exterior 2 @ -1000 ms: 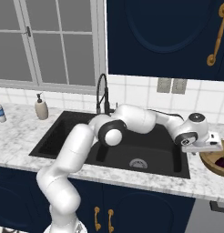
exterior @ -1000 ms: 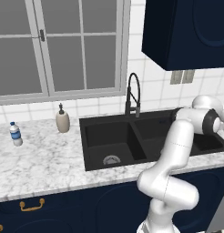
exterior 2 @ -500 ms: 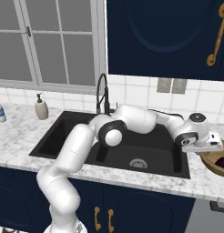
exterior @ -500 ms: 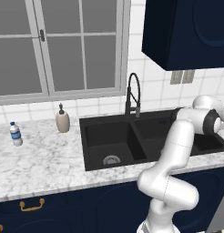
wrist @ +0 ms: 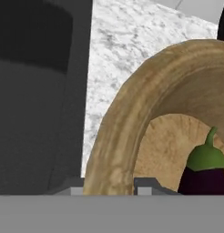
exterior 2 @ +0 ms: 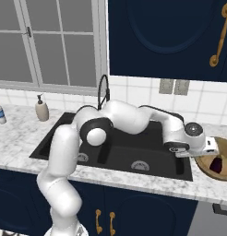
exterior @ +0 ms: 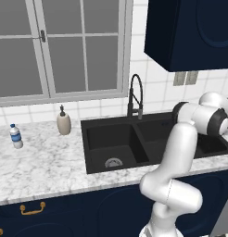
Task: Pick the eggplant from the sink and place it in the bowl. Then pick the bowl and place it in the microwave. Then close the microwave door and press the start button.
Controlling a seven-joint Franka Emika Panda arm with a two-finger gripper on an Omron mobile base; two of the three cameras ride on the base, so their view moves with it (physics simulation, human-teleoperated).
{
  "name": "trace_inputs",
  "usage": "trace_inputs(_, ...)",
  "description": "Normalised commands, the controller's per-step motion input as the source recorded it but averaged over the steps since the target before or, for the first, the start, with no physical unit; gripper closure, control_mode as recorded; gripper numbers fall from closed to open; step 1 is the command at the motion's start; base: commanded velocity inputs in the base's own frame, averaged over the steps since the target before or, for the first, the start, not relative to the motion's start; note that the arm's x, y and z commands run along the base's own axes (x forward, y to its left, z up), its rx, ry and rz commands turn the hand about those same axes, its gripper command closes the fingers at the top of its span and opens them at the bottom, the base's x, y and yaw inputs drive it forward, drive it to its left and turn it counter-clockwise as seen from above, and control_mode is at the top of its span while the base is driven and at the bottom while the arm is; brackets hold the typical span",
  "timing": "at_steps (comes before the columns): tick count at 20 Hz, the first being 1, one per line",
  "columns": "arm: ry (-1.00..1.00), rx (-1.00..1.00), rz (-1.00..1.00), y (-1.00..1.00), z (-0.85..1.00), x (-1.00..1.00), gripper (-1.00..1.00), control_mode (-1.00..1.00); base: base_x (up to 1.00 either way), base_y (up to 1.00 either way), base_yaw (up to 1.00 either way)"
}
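Observation:
The light-brown wooden bowl [exterior 2: 206,162] stands on the marble counter just right of the black sink [exterior 2: 154,160]. The small purple eggplant [exterior 2: 217,164] lies inside it, its green stem up in the hand view [wrist: 202,173]. My gripper [exterior 2: 211,149] reaches over the bowl's near-left edge. In the hand view the thick bowl wall [wrist: 116,136] runs down between the two fingertips [wrist: 148,186], so my gripper [wrist: 109,189] is shut on the rim. In the left base view the sink [exterior: 101,139] lies under the arm.
A tall black faucet [exterior 2: 104,91] rises behind the sink. A soap dispenser [exterior: 64,123] and a water bottle [exterior: 15,136] stand on the counter to the left. Navy wall cabinets [exterior 2: 170,37] hang above the bowl's side.
The jaws have closed onto the bowl's rim. The arm has moved left, and the bowl and eggplant have shifted toward the sink.

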Motion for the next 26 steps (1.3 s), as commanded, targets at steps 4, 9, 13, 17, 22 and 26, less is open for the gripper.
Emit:
trace_inputs(4, -0.09, -0.19, 0.30, 0.14, 0.33, -0.42, 1.00, -1.00, 0.00, 0.00, 0.00)
trace_inputs(9, 0.01, -0.11, 0.24, 0.00, 0.63, -0.31, 1.00, -1.00, 0.00, 0.00, 0.00)
trace_inputs(13, 0.11, -0.13, 0.21, 0.00, 0.82, -0.26, 1.00, -1.00, 0.00, 0.00, 0.00)
trace_inputs(17, 0.10, -0.01, 0.18, -0.50, 0.63, -0.27, 1.00, -1.00, 0.00, 0.00, 0.00)
trace_inputs(22, 0.07, 0.16, 0.10, -0.71, 0.41, -0.41, 1.00, -1.00, 0.00, 0.00, 0.00)
trace_inputs(26, 0.00, 0.05, 0.11, -0.08, 0.18, -0.94, 1.00, -1.00, 0.00, 0.00, 0.00)
